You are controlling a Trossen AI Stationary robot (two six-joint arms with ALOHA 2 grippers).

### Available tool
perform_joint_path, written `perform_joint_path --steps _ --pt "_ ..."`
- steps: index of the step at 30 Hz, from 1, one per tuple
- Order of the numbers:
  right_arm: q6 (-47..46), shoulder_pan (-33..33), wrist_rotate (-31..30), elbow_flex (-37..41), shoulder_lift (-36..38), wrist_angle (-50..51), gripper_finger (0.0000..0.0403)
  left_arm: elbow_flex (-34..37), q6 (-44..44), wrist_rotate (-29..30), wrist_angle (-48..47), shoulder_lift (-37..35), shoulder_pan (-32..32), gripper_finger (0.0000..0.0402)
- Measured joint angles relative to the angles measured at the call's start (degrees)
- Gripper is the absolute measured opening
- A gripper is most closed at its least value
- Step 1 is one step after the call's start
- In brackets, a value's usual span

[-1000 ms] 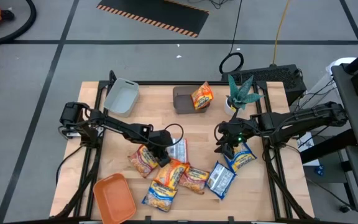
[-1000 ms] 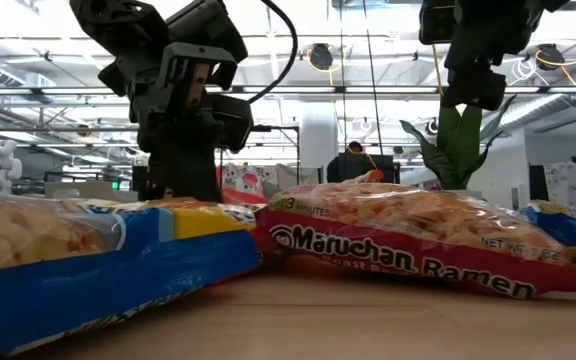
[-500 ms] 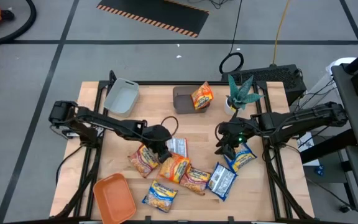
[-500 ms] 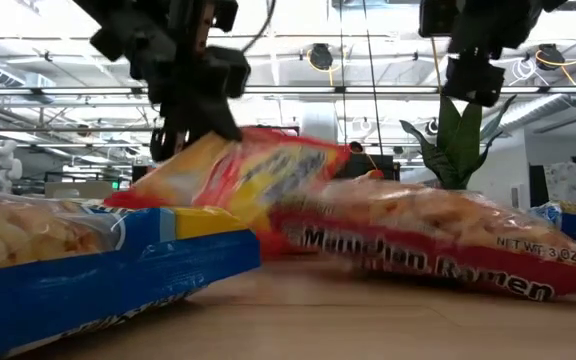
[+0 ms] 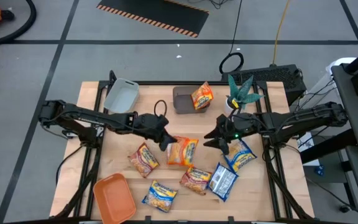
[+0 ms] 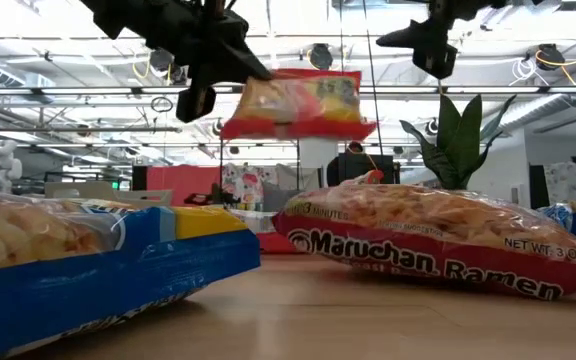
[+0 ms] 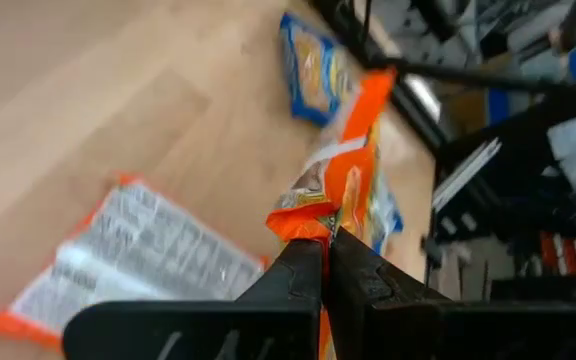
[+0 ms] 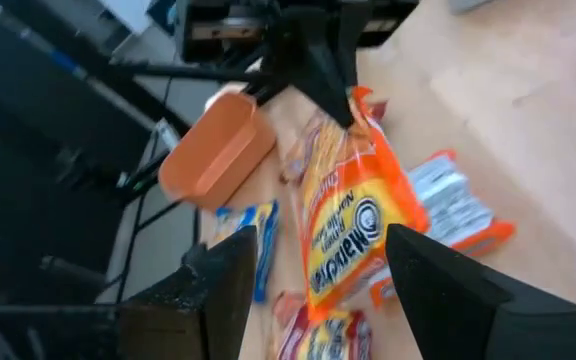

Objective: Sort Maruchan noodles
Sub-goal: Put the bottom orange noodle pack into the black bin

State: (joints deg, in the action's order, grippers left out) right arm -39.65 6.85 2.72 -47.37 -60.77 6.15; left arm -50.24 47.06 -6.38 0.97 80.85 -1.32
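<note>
My left gripper (image 5: 166, 142) is shut on an orange Maruchan packet (image 5: 183, 151), held well above the table in the low view (image 6: 298, 103). My right gripper (image 5: 213, 138) is open and empty just right of that packet, pointing at it (image 8: 353, 220). Other packets lie flat on the table: an orange-red one (image 5: 144, 158), a blue-and-yellow one (image 5: 160, 195), a red one (image 5: 196, 178), a white-backed one (image 5: 222, 180) and a blue one (image 5: 240, 155). One more packet (image 5: 202, 96) leans in the brown bin (image 5: 180, 99). My left gripper pinches the orange packet's crimped end, at a corner (image 7: 308, 218), between its two fingers (image 7: 303, 275). The fingers come from the table's left, slanting down. The packet is lifted clear of the table and reaches out from the fingers toward the right gripper.
A grey bin (image 5: 122, 96) stands at the far left, an orange tray (image 5: 114, 198) at the near left, a potted plant (image 5: 241, 93) at the far right. A white-backed packet (image 7: 128, 265) lies under the held one.
My left gripper has risen and gone toward the far edge with the orange packet, which has come off the pile and now hangs clear of the table. My right gripper has moved a little left and tipped from pointing down toward level, facing the packet.
</note>
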Motion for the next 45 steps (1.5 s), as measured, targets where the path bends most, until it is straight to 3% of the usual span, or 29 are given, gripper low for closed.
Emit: perform_joint_path --steps 5,13,23,31,37,45 --pt "-0.7 -0.2 -7.0 0.0 0.0 -2.4 0.0223 -0.1 -1.8 0.0 4.6 -1.3 2.0 0.0003" --pt "-3.1 -4.0 -14.4 0.0 0.0 -8.6 0.0278 0.0 -6.8 -2.2 9.4 -2.7 6.3 0.0003" --pt "-6.2 -8.9 -16.5 -1.7 -0.3 -12.7 0.0297 0.0 -9.6 -9.6 13.6 -4.6 12.2 0.0003" --pt "-5.9 -10.8 -18.9 -14.5 -4.5 3.0 0.0294 0.0 -11.7 -13.7 15.6 -6.3 16.1 0.0003" --pt "-3.5 -14.5 -11.0 -24.3 -8.7 17.4 0.0293 0.0 -12.0 -13.0 15.4 -7.6 19.0 0.0003" --pt "-2.6 -17.2 -9.4 -28.8 -8.8 22.2 0.0293 0.0 -9.9 -2.0 18.6 -9.0 20.3 0.0003"
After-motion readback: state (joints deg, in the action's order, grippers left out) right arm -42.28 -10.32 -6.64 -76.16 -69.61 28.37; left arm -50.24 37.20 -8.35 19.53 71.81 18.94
